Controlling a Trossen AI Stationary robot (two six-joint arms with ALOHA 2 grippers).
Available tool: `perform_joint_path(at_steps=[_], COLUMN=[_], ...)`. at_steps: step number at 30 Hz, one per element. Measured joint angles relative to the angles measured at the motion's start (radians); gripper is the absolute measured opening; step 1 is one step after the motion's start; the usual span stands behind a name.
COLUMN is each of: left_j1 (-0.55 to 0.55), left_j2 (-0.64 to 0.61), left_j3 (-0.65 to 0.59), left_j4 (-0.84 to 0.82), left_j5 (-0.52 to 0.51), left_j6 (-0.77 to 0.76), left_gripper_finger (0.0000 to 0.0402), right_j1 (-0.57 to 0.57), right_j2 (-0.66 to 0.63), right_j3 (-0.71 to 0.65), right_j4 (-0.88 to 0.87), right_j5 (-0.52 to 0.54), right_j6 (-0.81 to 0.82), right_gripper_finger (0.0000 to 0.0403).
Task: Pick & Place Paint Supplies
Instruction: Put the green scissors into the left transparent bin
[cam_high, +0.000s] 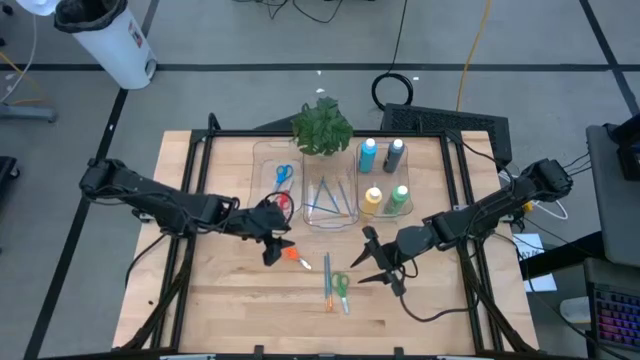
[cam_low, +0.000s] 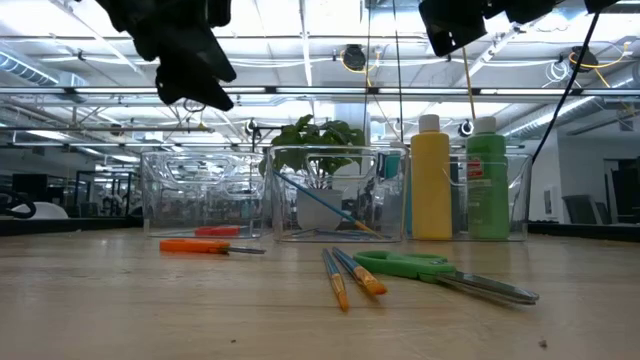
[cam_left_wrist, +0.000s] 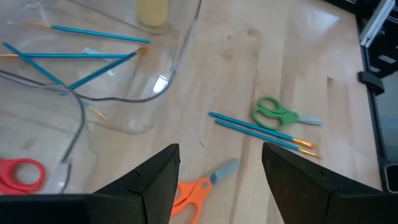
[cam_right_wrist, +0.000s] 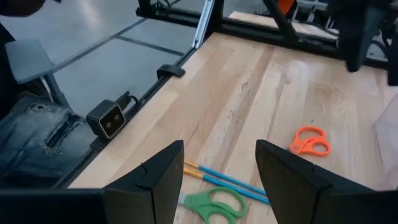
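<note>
Two brushes (cam_high: 327, 284) lengthwise toward the front edge, green scissors (cam_high: 341, 286) alongside; both tools apart, empty.

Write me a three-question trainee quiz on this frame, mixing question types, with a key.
1. True or false: the green scissors lie inside a clear bin.
2. What lies on the table directly beside the green scissors? A) two brushes B) a paint bottle C) the plant
3. Which scissors lie nearest the left gripper?

Key:
1. False; they lie on the bare table.
2. A, the two brushes.
3. The orange scissors; the gripper is open above them. The right gripper is open too.
</note>
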Motion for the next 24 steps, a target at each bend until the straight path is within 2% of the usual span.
perform_joint_path(at_steps=[6, 15, 19, 24], left_j1=[-0.030, -0.032, -0.032, -0.032], left_j2=[0.000, 0.000, 0.000, 0.000], left_j3=[0.000, 0.000, 0.000, 0.000], left_j4=[0.000, 0.009, 0.028, 0.030], left_j5=[-0.066, -0.110, -0.113, -0.113], left_j6=[0.001, 0.001, 0.001, 0.001], left_gripper_finger=[0.0237, 0.0237, 0.0237, 0.0237], right_j1=[0.004, -0.023, -0.048, -0.050], right_j2=[0.088, 0.373, 0.473, 0.525], right_j3=[0.000, 0.007, 0.036, 0.052], right_j4=[0.125, 0.306, 0.307, 0.241], right_j5=[0.023, 0.020, 0.019, 0.022], right_j6=[-0.024, -0.137, -0.173, -0.188], right_gripper_finger=[0.0194, 0.0194, 0.0194, 0.0194])
